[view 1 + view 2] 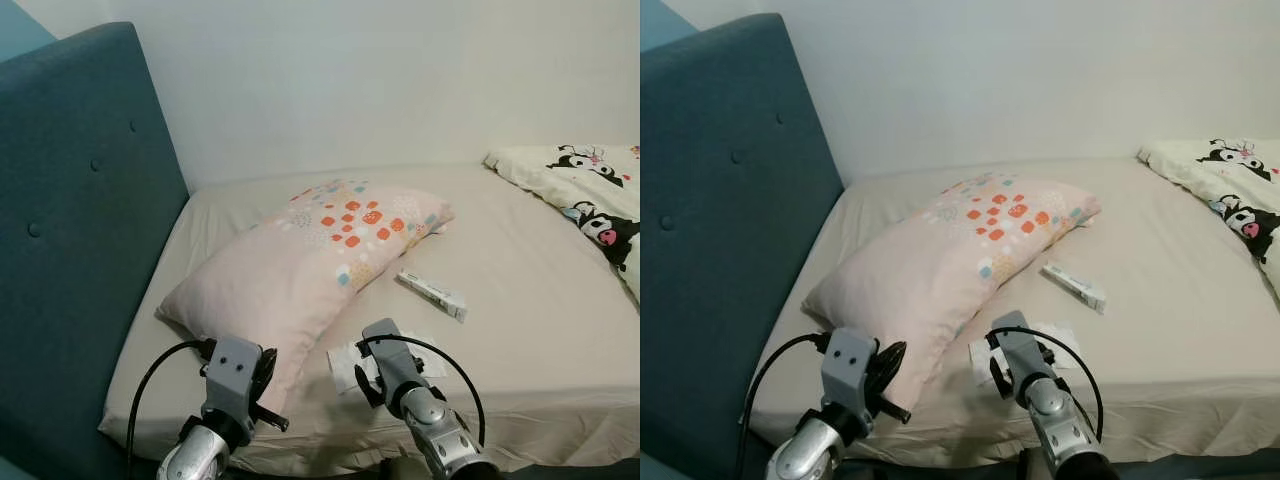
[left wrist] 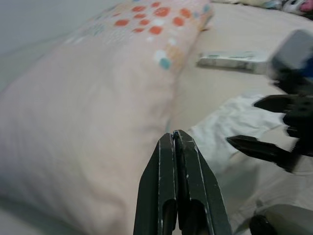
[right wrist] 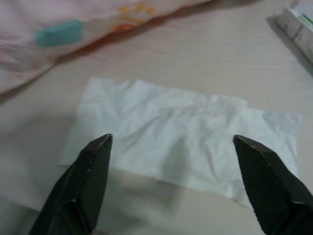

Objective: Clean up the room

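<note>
my right gripper [image 3: 173, 147] hung over the tissue [image 3: 181, 137], its two fingers [image 3: 88, 181] spread wide apart, one tip over each end of the sheet, not touching it that i could tell. the tissue lay flat and crumpled on the bed [image 1: 520, 290], right below that gripper and near the bed's front edge. just past the tissue from my right gripper lay the pillow [image 1: 300, 260], pink with orange and blue squares at its far end, its near edge close beside the sheet. off to the outer side of the same gripper, a little farther up the bed, sat a small white box [image 1: 432, 294], apart from the tissue.

my left gripper [image 2: 177, 139] was pressed shut, holding nothing, and hovered beside the pillow's near corner. from its wrist view the pillow rose just ahead and to one side, the tissue lay ahead on the other side, and my right gripper's dark fingers stood over the tissue.

a cream blanket [image 1: 590, 195] with black cartoon figures lay well away from both grippers at the bed's far right. the blue headboard [image 1: 70, 230] stood to the left of my left gripper, and the white wall [image 1: 350, 80] ran behind the bed.
</note>
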Motion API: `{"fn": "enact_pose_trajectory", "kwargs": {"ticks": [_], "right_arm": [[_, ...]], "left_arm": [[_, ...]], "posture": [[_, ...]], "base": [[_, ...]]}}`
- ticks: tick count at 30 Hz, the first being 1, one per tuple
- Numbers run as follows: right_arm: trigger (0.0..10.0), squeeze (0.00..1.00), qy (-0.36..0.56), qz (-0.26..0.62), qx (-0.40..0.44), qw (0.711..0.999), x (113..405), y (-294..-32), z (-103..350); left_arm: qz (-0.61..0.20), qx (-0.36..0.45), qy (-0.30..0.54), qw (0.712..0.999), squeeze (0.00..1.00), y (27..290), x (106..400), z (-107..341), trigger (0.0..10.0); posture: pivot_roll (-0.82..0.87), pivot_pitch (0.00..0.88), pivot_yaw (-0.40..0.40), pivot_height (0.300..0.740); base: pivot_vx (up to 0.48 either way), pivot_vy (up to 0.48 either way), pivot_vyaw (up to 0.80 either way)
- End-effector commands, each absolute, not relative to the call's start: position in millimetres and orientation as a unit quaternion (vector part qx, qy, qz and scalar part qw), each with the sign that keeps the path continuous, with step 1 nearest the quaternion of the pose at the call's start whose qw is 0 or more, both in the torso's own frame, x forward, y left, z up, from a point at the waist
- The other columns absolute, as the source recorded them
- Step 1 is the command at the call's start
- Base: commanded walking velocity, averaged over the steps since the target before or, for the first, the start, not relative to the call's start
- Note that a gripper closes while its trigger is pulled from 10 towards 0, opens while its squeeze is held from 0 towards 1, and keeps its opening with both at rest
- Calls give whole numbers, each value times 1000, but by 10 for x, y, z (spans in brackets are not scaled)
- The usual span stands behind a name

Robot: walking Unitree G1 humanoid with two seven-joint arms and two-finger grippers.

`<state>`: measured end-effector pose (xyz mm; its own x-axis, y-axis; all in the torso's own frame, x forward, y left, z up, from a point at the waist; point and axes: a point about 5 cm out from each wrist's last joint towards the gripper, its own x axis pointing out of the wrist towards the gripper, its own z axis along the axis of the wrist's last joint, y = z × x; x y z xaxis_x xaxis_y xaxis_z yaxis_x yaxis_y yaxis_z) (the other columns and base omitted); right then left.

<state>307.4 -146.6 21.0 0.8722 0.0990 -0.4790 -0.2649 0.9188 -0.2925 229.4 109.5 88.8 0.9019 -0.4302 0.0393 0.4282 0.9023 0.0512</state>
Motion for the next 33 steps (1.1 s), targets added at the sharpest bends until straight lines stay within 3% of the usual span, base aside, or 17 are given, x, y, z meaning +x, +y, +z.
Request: {"fn": "enact_pose_trajectory", "kwargs": {"ticks": [1,8,9,13,14,15,16,20,21,22,30,31,32,33], "right_arm": [[10000,1000,237,93,-170,952,3091,-1458,198],[10000,1000,236,89,-159,955,3151,-1454,226],[10000,1000,228,94,-142,959,3211,-1405,279],[10000,1000,230,89,-125,961,3305,-1331,353],[10000,384,236,81,-113,962,3339,-1308,378],[10000,384,236,81,-113,962,3339,-1308,378],[10000,0,245,74,-102,961,3351,-1293,379],[10000,0,264,73,-81,958,3339,-1254,343],[10000,890,267,77,-86,957,3328,-1233,328],[10000,1000,271,82,-86,955,3314,-1209,307],[10000,1000,309,78,-135,938,3223,-1241,172],[10000,847,310,75,-142,937,3223,-1256,169],[10000,361,312,68,-146,936,3226,-1273,168],[10000,361,313,66,-146,936,3226,-1276,168]], "left_arm": [[-232,38,-39,971,0,1101,2260,932,10000],[-239,52,-51,968,0,1080,2246,979,10000],[-246,62,-57,965,0,1063,2221,1025,10000],[-253,74,-68,962,0,1048,2170,1112,10000],[-255,77,-70,961,0,1050,2147,1145,10000],[-255,77,-70,961,0,1050,2147,1145,10000],[-257,80,-69,961,0,1057,2131,1159,10000],[-260,85,-66,960,0,1080,2105,1167,10000],[-259,86,-64,960,0,1091,2100,1166,10000],[-259,88,-64,960,0,1098,2097,1165,10000],[-268,76,-57,959,0,1055,2104,1168,10000],[-267,74,-57,959,0,1051,2106,1171,10000],[-266,70,-56,960,0,1046,2107,1179,10000],[-266,70,-55,960,0,1045,2108,1181,10000]], "posture": [[-5,40,23,594],[14,73,22,594],[41,119,30,594],[57,148,27,594],[69,160,23,594],[69,160,23,594],[73,168,21,594],[75,178,18,594],[76,181,17,594],[72,181,16,594],[58,173,9,594],[58,173,9,594],[56,174,8,594],[56,174,8,594]], "base": [[0,0,0],[0,0,0],[0,0,0],[0,0,0],[0,0,0],[0,0,0],[0,0,0],[0,0,0],[0,0,0],[0,0,0],[0,0,0],[0,0,0],[0,0,0],[0,0,0]]}}
